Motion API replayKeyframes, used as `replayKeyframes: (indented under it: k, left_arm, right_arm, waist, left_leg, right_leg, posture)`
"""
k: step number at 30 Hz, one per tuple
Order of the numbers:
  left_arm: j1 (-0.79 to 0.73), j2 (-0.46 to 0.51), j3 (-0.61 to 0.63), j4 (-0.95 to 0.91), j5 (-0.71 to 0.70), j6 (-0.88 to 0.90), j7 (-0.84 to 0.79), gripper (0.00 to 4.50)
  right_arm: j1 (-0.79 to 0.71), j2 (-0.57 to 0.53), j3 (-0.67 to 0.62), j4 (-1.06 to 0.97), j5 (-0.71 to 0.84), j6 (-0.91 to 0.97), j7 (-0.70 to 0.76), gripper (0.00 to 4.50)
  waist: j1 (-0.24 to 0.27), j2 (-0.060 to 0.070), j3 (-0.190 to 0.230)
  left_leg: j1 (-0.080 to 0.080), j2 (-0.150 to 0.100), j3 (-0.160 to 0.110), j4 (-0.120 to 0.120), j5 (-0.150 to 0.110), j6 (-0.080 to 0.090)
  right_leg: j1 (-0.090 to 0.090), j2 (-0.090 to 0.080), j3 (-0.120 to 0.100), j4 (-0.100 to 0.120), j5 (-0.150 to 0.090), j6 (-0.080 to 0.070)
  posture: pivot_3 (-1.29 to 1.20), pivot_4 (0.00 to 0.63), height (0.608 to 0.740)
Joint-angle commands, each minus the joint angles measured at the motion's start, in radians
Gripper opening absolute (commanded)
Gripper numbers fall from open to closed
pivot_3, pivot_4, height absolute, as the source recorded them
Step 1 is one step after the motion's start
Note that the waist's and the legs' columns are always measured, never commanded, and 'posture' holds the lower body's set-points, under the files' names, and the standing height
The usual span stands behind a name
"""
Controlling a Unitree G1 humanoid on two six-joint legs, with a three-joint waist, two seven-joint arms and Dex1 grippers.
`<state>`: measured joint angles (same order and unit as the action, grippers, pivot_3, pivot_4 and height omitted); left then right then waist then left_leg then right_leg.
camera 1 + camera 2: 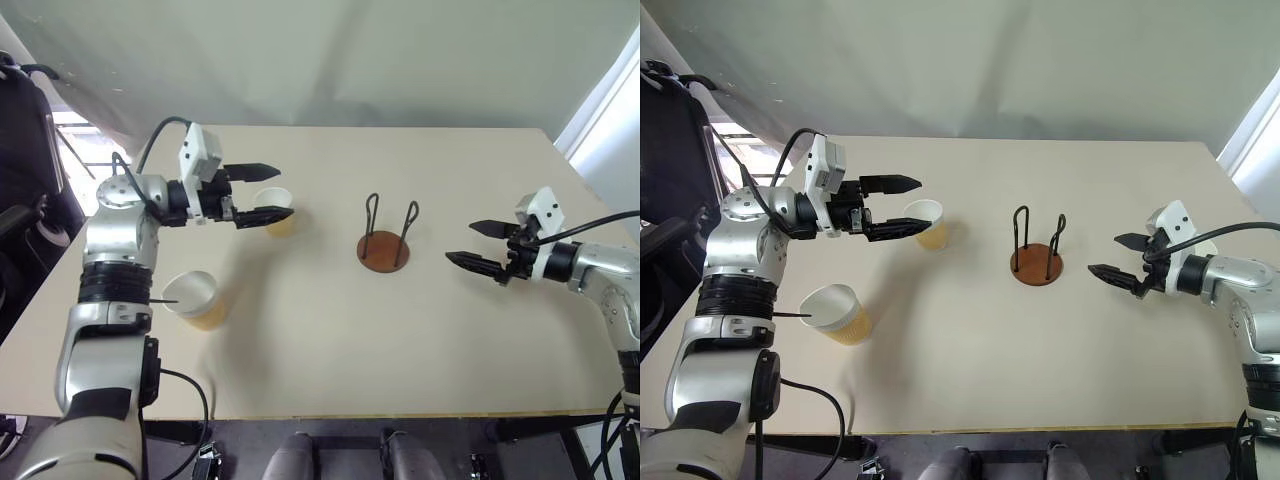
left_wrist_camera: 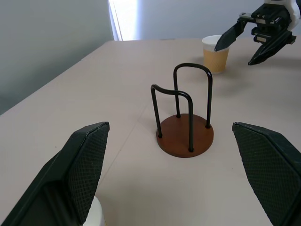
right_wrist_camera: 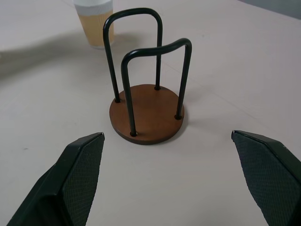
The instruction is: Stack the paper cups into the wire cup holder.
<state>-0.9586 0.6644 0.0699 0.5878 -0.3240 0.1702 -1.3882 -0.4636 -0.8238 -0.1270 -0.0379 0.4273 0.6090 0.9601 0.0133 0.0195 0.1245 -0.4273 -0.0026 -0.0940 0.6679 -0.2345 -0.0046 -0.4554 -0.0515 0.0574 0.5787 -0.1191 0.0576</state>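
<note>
Paper cups, small and tapered with tan-yellow walls and white rims, sit apart on the pale beige tabletop (image 1: 330, 380): one cup (image 1: 277, 210) stands upright just beyond the left gripper (image 1: 266, 192), another cup (image 1: 195, 299) stands nearer the table's front edge beside the left arm, and a third cup (image 2: 216, 53) shows behind the right gripper (image 1: 482, 246). The rust-brown disc holder with two dark wire loops (image 1: 385, 240) stands empty mid-table, between the grippers (well apart from both). Both grippers' black fingers are spread wide, holding nothing.
</note>
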Motion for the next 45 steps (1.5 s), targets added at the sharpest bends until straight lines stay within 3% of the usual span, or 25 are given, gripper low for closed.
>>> replayKeyframes:
  k: [1,10,24,45]
  left_arm:
    - [-0.021,0.008,0.019,-0.021,-0.016,-0.007,0.003,4.48]
    - [-0.046,0.001,0.009,0.027,-0.004,-0.034,-0.009,4.48]
    - [-0.062,0.015,0.015,0.109,0.005,-0.097,-0.038,4.48]
    - [-0.070,0.011,0.009,0.142,0.014,-0.129,-0.038,4.48]
  right_arm:
    - [-0.003,-0.016,-0.018,-0.019,-0.002,-0.001,-0.010,4.50]
    - [0.028,0.036,0.030,-0.025,-0.013,0.001,-0.034,4.50]
    - [-0.098,0.232,0.133,0.095,-0.097,-0.057,-0.132,4.50]
    - [-0.221,0.325,0.185,0.259,-0.184,-0.154,-0.122,4.50]
  waist:
    - [0.000,0.000,0.000]
    - [0.000,0.000,0.000]
    - [-0.002,0.000,0.000]
    - [-0.003,0.000,0.000]
  left_leg:
    - [0.000,0.000,0.000,0.000,0.000,0.000]
    - [0.000,0.000,0.000,0.000,0.000,0.000]
    - [0.000,0.000,0.000,0.000,0.000,0.000]
    - [-0.001,0.000,-0.001,-0.001,0.000,0.000]
  right_leg:
    - [0.000,0.000,0.000,0.000,0.000,0.000]
    - [0.000,0.000,0.000,0.000,0.000,0.000]
    - [0.000,0.000,0.000,0.000,0.000,-0.001]
    - [-0.002,0.000,-0.001,0.000,0.002,-0.003]
  posture:
    - [0.00,0.150,0.740]
    - [0.00,0.150,0.740]
    - [0.00,0.150,0.740]
    - [0.00,0.150,0.740]
